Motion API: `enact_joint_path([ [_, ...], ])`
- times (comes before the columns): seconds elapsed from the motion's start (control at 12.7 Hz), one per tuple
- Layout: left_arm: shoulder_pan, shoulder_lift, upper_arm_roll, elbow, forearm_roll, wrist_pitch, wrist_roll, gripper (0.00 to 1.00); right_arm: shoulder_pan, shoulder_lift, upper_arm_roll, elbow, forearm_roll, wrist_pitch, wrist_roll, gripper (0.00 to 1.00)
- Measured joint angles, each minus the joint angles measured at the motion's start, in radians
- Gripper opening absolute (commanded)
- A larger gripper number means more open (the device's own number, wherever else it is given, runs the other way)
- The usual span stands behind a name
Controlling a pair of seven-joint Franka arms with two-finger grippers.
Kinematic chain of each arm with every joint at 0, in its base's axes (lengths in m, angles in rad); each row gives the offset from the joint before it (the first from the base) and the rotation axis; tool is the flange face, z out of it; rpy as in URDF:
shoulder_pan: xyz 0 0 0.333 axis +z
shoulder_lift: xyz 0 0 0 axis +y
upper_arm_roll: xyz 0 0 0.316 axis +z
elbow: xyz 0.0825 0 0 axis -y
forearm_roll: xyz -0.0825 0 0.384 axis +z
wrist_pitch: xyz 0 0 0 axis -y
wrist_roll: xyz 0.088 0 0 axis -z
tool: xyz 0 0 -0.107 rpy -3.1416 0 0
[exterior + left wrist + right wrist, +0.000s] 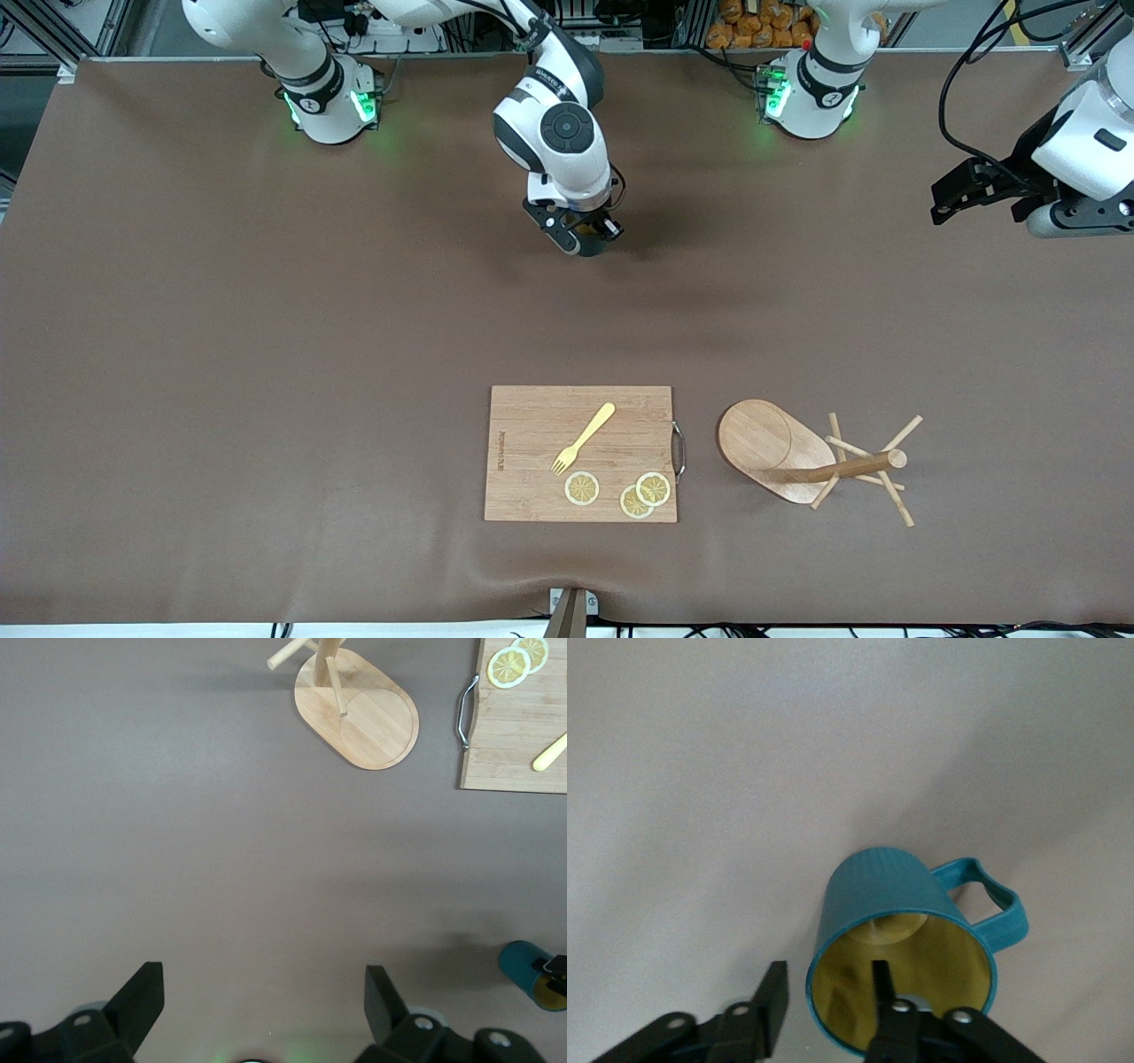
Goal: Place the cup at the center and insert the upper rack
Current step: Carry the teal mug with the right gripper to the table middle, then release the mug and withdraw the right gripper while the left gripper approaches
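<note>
Front view first: the right tool (pixel 586 237) hangs low over the bare table (pixel 221 354) midway between the two bases, well apart from the wooden things nearer the camera; the cup it is letting go of barely shows there under the wrist. A cutting board (pixel 580 454) lies near the camera's edge of the table with a yellow fork (pixel 584 438) and three lemon slices (pixel 620 493) on it. Just beside the board, toward the left arm's end, the upper rack (pixel 802 462) stands upright, oval base flat on the table, post and pegs rising from it. The left tool (pixel 957 190) waits in the air over the left arm's end of the table.

Left wrist view: the left tool (pixel 264 997) is released, its two fingers spread wide with only table between them. The rack's base, the board's handle end and, at the edge, the teal cup (pixel 524 962) at the other arm's opening fingers are visible.

Right wrist view: the right tool (pixel 828 1005) is letting go of the cup's rim, one finger inside the tan-yellow interior and one outside the ribbed wall; the loop handle points away from the fingers.
</note>
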Motion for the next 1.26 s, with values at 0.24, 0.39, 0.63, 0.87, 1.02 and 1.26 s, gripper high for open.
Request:
enact_joint_path([
  [0.24, 0.0, 0.0, 0.0, 0.0, 0.0, 0.0, 0.0, 1.0, -0.004, 0.0, -0.013, 0.012, 0.0, 0.0, -0.003, 1.0],
  [0.39, 0.0, 0.0, 0.0, 0.0, 0.0, 0.0, 0.0, 1.0, -0.022, -0.007, -0.021, 0.023, 0.0, 0.0, -0.03, 1.0],
  [0.63, 0.0, 0.0, 0.0, 0.0, 0.0, 0.0, 0.0, 1.0, -0.097, -0.039, -0.025, 0.034, 0.0, -0.01, -0.158, 1.0],
  [0.87, -0.002, 0.0, -0.01, 0.001, 0.0, 0.001, 0.0, 1.0, -0.22, -0.095, -0.03, 0.051, -0.001, -0.103, -0.383, 1.0],
  [1.02, -0.008, 0.0, -0.019, 0.003, 0.0, 0.002, -0.02, 1.0, -0.331, -0.136, -0.033, 0.075, -0.001, -0.223, -0.574, 1.0],
  [1.26, -0.01, 0.0, -0.067, 0.009, -0.001, 0.004, -0.119, 1.0, -0.522, -0.198, -0.038, 0.096, -0.002, -0.392, -0.894, 1.0],
])
